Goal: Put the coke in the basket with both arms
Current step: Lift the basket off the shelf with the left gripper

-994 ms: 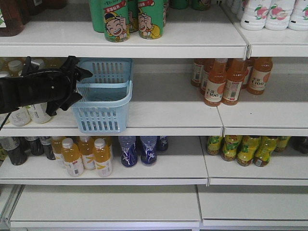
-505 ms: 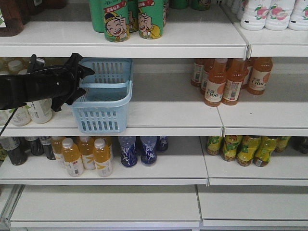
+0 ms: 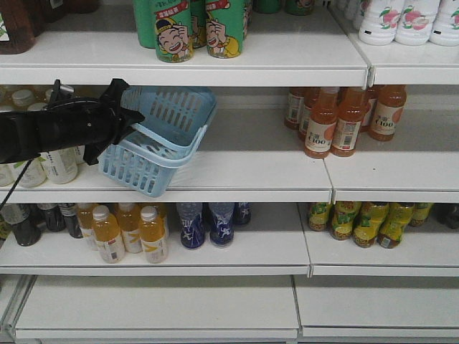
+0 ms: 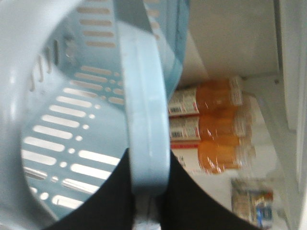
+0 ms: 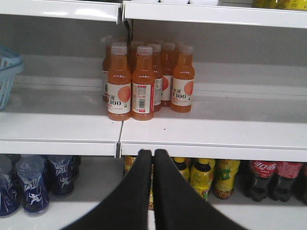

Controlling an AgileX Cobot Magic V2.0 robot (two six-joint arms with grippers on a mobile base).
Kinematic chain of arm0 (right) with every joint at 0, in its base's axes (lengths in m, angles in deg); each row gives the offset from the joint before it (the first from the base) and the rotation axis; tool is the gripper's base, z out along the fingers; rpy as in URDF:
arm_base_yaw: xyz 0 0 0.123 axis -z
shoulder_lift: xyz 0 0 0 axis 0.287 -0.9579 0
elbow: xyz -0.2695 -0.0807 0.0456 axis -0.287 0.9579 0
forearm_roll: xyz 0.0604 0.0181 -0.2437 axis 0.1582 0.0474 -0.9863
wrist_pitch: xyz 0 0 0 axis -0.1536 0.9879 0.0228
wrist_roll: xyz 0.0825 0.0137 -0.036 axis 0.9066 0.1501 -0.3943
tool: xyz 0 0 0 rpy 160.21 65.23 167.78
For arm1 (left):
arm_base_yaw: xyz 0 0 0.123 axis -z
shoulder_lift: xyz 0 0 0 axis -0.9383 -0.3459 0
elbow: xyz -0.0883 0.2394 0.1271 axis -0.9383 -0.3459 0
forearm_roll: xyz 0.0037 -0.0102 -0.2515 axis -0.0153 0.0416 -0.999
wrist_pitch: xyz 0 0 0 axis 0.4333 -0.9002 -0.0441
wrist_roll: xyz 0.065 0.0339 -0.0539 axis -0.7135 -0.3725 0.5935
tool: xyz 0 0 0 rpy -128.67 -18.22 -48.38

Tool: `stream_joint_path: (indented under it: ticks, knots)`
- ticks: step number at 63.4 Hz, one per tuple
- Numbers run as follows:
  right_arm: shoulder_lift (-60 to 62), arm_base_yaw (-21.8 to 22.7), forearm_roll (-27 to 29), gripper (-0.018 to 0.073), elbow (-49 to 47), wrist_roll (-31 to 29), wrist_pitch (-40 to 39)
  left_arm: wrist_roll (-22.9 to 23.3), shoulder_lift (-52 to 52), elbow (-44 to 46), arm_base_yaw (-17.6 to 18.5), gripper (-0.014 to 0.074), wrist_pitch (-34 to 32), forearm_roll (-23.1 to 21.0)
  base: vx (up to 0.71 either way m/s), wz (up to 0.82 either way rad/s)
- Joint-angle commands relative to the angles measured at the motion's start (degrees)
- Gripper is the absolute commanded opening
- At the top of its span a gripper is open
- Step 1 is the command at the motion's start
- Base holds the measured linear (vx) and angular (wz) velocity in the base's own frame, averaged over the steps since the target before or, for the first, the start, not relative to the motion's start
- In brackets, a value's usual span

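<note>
The coke [image 5: 261,176], a small plastic bottle of dark cola with a red wrap label and white script, stands on the lower white shelf [image 5: 201,134] with a second red-labelled one just beside it. It sits below and well to the right of my right claw [image 5: 153,152]. That claw's two black fingers are pressed together tip to tip with nothing between them. Only my right wrist view shows the coke plainly. Left of it are yellow-green drink bottles [image 5: 206,176], and on the shelf above is a cluster of orange juice bottles [image 5: 144,81].

The light blue slotted plastic basket [image 3: 159,147] is on the middle shelf, far left, well apart from the coke. My left claw [image 3: 128,115] is clamped on its handle. The left wrist view shows what the front view cannot: a flat blue band of the basket [image 4: 144,120] running down between my two black fingers [image 4: 192,201], pinched there. The front view gives the whole pose: the basket is tilted, its left end up off the shelf and its lower right edge resting on it.
</note>
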Motion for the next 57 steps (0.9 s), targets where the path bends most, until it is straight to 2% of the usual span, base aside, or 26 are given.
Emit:
stream_joint_path:
  ticks: [1,10,17,25,33,46,57]
  knots:
    - [1.0,0.2,-0.4,-0.0002,0.5,-0.5,-4.1,-3.2,3.3,1.8,0.1,-0.0008,7.5,-2.4,0.00,0.00]
    - [1.0,0.2,-0.4,-0.0002,0.5,-0.5,-4.1,-3.1,3.3,1.8,0.1,-0.0008,15.8,0.9,0.00,0.00]
    - [1.0,0.2,-0.4,-0.0002,0.5,-0.5,-4.1,-1.9,3.3,1.8,0.1,-0.0008,21.2,5.8,0.00,0.00]
    - [1.0,0.2,-0.4,-0.0002,0.5,-0.5,-4.1,1.8,3.5,1.8,0.2,-0.0008,27.5,12.5,0.00,0.00]
    - [1.0,0.2,-0.4,-0.0002,0.5,-0.5,-4.1,2.0,4.6,1.5,0.6,-0.0008,32.5,17.8,0.00,0.00]
    - [1.0,0.2,-0.4,-0.0002,0.5,-0.5,-4.1,1.8,9.1,-2.0,2.0,-0.0008,37.3,21.8,0.00,0.00]
    - [1.0,0.2,-0.4,-0.0002,0.5,-0.5,-4.1,1.1,15.3,-8.7,4.5,-0.0008,37.5,24.8,0.00,0.00]
